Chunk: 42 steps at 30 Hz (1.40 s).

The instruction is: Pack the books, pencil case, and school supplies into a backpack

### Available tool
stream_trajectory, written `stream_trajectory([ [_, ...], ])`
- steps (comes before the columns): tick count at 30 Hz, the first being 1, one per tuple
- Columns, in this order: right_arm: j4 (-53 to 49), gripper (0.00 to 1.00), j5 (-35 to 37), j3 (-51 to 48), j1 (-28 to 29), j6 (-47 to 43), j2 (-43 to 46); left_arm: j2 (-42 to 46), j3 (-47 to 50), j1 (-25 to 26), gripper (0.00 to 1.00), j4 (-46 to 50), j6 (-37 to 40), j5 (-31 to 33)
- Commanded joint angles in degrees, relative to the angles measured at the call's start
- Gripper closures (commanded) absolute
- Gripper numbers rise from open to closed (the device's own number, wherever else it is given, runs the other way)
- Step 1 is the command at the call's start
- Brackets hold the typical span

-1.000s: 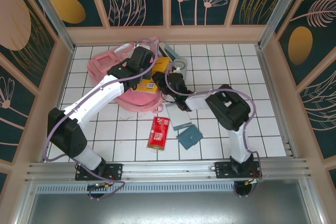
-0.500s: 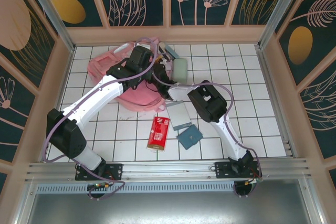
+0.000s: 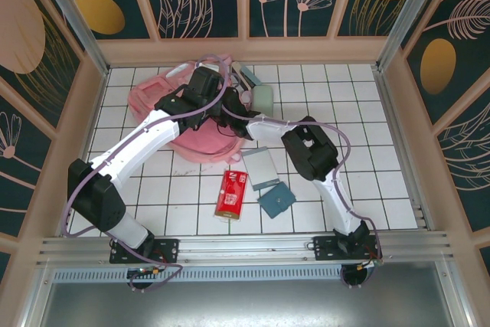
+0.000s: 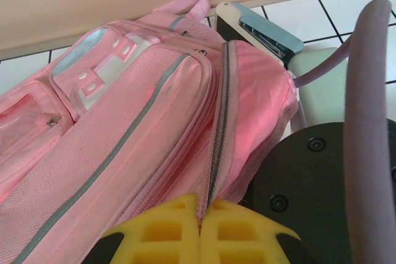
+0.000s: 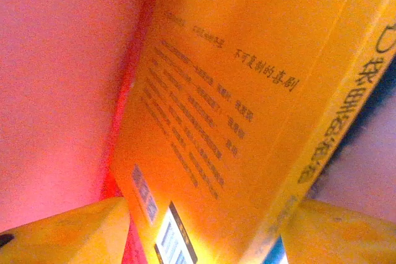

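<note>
Right arm (image 3: pixel 306 147) stretches left into backpack (image 4: pixel 124 122); left tool (image 4: pixel 199 217) pinches its rim.

Pink backpack (image 4: pixel 124 128), grey piping; yellow book (image 5: pixel 235 91), dark text; red packet (image 3: pixel 230 193), seemingly white markings.

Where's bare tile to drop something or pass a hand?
Free: white tiled table right of the right arm; tiles between left arm and flat red packet. Crowded: around silver-grey pad, small teal square; large pink fabric backpack takes far left.
</note>
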<state>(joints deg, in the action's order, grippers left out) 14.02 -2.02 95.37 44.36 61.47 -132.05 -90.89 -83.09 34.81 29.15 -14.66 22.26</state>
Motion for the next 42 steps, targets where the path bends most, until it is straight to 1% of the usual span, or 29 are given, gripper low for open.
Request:
stream_trajectory([
  [1, -6.34, 0.31, -1.41, -1.12, 0.53, -5.99, 6.15, 3.09, -0.27, -0.23, 1.00, -5.12, -0.63, -0.03],
  [5, -8.33, 0.30, -1.54, -5.16, 1.03, -9.73, 10.97, 2.90, -0.26, -0.38, 1.00, -5.08, -0.66, -0.09],
  [8, -9.88, 0.26, -0.30, -8.73, 1.65, -12.39, 14.93, 2.76, -0.24, -0.57, 1.00, -4.98, -0.79, 0.15],
  [13, -11.60, 0.27, 1.23, -16.17, 1.70, -15.53, 21.78, 2.73, -0.21, -0.80, 1.00, -4.95, -1.13, 0.61],
  [16, -13.54, 0.28, 4.81, -20.67, 1.70, -18.54, 26.81, 2.59, -0.25, -1.00, 1.00, -4.72, -1.36, 1.33],
  [18, -15.78, 0.28, 8.61, -22.65, 1.49, -21.58, 29.82, 2.57, -0.36, -1.36, 1.00, -4.68, -1.86, 1.67],
  [21, -19.94, 0.28, 14.35, -23.51, -0.15, -26.43, 31.70, 2.51, -0.47, -2.24, 1.00, -4.55, -2.90, 1.70],
  [26, -22.95, 0.28, 13.91, -23.30, -5.86, -30.28, 30.18, 3.00, -0.38, -2.91, 1.00, -4.72, -3.43, 0.92],
  [28, -22.49, 0.27, 13.90, -23.24, -7.74, -31.76, 29.10, 3.12, -0.18, -2.90, 1.00, -4.98, -3.36, 1.12],
  [31, -23.50, 0.27, 12.83, -21.10, -10.84, -33.04, 25.70, 3.01, -0.25, -3.02, 1.00, -4.96, -3.28, 0.86],
  [33, -24.00, 0.26, 13.14, -19.61, -11.97, -34.22, 23.60, 3.04, -0.26, -3.01, 1.00, -4.92, -3.28, 0.68],
  [34, -24.51, 0.23, 13.32, -18.66, -12.48, -34.83, 22.38, 3.06, -0.23, -3.04, 1.00, -4.89, -3.28, 0.65],
  [37, -25.85, 0.23, 14.33, -16.25, -12.72, -35.83, 19.32, 3.11, -0.19, -2.99, 1.00, -4.99, -3.22, 0.70],
  [39, -26.87, 0.23, 14.45, -14.57, -14.57, -36.38, 17.16, 3.11, -0.18, -3.06, 1.00, -5.03, -3.19, 0.40],
  [42, -27.94, 0.21, 13.73, -12.16, -14.83, -37.71, 14.45, 2.99, -0.26, -3.08, 1.00, -4.96, -3.13, 0.08],
])
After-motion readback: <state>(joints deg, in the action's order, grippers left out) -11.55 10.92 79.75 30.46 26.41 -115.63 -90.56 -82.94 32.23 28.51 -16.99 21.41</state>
